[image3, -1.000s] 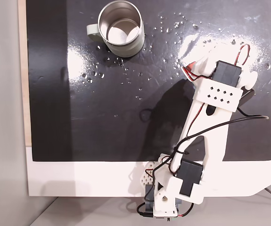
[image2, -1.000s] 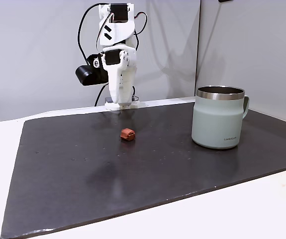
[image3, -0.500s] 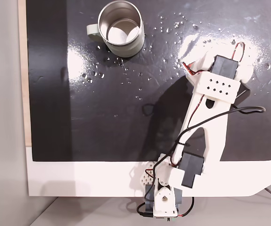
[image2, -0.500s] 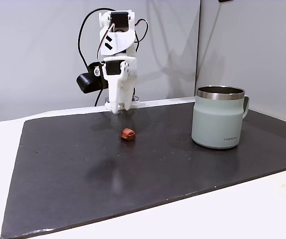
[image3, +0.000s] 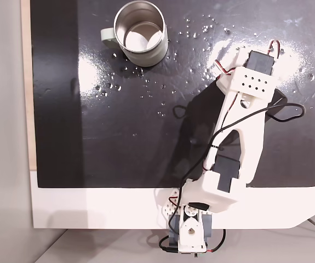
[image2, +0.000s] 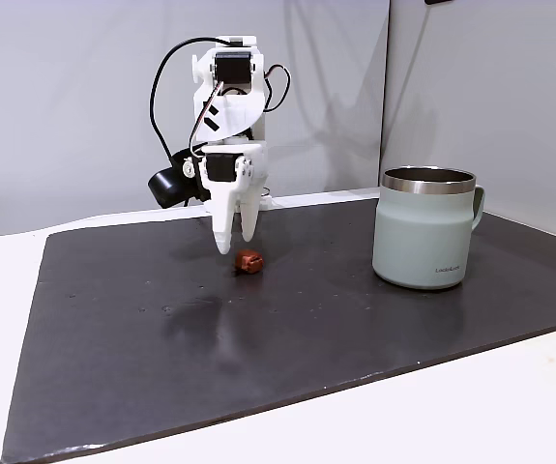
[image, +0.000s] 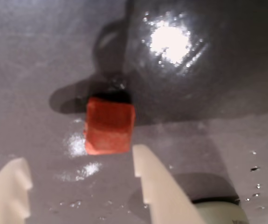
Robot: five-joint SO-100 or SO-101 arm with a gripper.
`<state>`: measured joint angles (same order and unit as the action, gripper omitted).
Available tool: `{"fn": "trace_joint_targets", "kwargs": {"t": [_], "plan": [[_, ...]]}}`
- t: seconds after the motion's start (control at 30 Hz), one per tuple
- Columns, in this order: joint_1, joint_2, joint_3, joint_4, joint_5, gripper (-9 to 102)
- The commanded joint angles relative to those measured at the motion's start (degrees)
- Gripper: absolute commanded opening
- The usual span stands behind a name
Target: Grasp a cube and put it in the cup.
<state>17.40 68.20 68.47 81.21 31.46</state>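
Note:
The tiny rust-red cube (image2: 248, 261) lies on the black mat, left of the middle in a fixed view. My gripper (image2: 236, 242) hangs just above and behind it, pointing down, open, with nothing between the fingers. In the wrist view the cube (image: 109, 125) sits just beyond the two pale fingertips (image: 145, 163) of the gripper (image: 80, 156), nearer the right one. The sage-green cup (image2: 424, 232) stands upright to the right, well apart from the cube. From above, the cup (image3: 160, 49) is at the top left and its inside holds nothing; the arm (image3: 245, 109) covers the cube.
The black mat (image2: 355, 319) covers most of the white table (image2: 452, 406) and has bright glare patches (image3: 91, 71). The arm's base (image3: 190, 235) sits at the table's edge, with black cables looping along the arm. A grey wall stands behind.
The arm has reached forward and lowered the gripper from high above the mat down towards the cube. The fingers now stand apart. Cube and cup have not moved.

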Motion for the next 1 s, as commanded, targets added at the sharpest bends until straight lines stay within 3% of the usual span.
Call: {"fn": "trace_joint_targets", "kwargs": {"t": [0.0, 0.63, 0.97], "plan": [[-1.1, -0.4, -4.6, 0.8, -0.3, 25], [-1.1, -6.6, -7.9, 1.8, -1.8, 23], [-0.4, -6.4, -7.6, 2.2, -1.5, 7]]}}
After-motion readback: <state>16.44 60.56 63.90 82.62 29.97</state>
